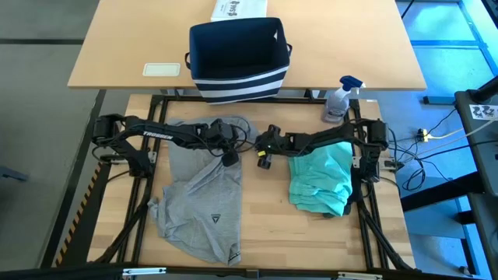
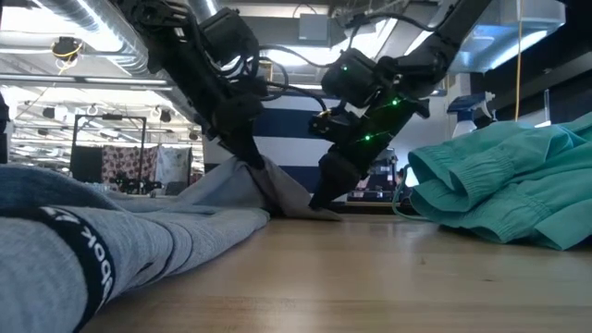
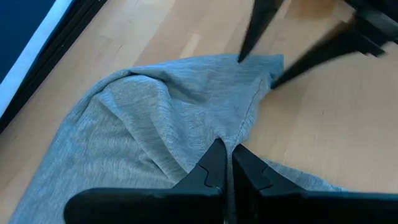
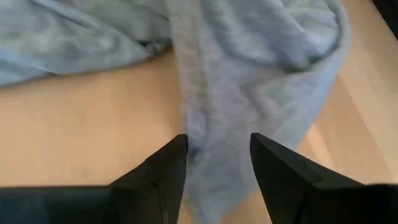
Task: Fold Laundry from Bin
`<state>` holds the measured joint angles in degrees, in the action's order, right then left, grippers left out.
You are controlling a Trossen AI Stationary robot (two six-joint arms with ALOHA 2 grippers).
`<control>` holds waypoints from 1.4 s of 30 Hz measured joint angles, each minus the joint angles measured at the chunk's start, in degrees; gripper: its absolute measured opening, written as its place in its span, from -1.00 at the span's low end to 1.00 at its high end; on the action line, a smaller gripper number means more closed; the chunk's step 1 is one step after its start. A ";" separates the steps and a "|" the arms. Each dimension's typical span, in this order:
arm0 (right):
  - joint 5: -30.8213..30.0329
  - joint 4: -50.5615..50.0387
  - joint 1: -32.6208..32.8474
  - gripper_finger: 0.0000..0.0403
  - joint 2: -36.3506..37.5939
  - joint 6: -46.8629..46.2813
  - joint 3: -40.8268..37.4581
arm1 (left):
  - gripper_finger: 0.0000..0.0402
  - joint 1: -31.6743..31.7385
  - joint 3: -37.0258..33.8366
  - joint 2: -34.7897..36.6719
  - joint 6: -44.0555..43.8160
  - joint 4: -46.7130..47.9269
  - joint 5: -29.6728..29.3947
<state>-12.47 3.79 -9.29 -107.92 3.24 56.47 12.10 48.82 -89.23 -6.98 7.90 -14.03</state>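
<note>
Grey T-shirt flat on counter; left gripper pinches its fabric closed, right gripper half-open straddling its edge.

The white printed box is cut off by the top edge of the high view, its print too small to read. The grey T-shirt runs off the low view's left and lower edges, blurred up close. The teal piece leaves that view at the right edge.

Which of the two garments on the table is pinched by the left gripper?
The grey T-shirt; the left gripper pinches it, while the teal piece lies untouched.
</note>
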 joint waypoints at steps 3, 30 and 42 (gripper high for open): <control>-0.61 -1.12 -0.95 -0.25 0.00 0.38 0.00 | -1.00 0.00 0.00 0.00 0.00 0.27 0.00; -14.03 -5.77 -2.68 -0.99 0.00 8.17 15.12 | -1.00 -2.35 0.09 0.36 -4.09 8.04 -4.01; -13.39 -6.58 -4.08 -1.00 0.00 15.10 26.48 | -1.00 -2.84 0.11 12.01 -12.94 22.47 -17.10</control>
<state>-25.86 -2.80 -13.37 -107.92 18.34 82.95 9.26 48.93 -77.22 -19.92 30.38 -31.14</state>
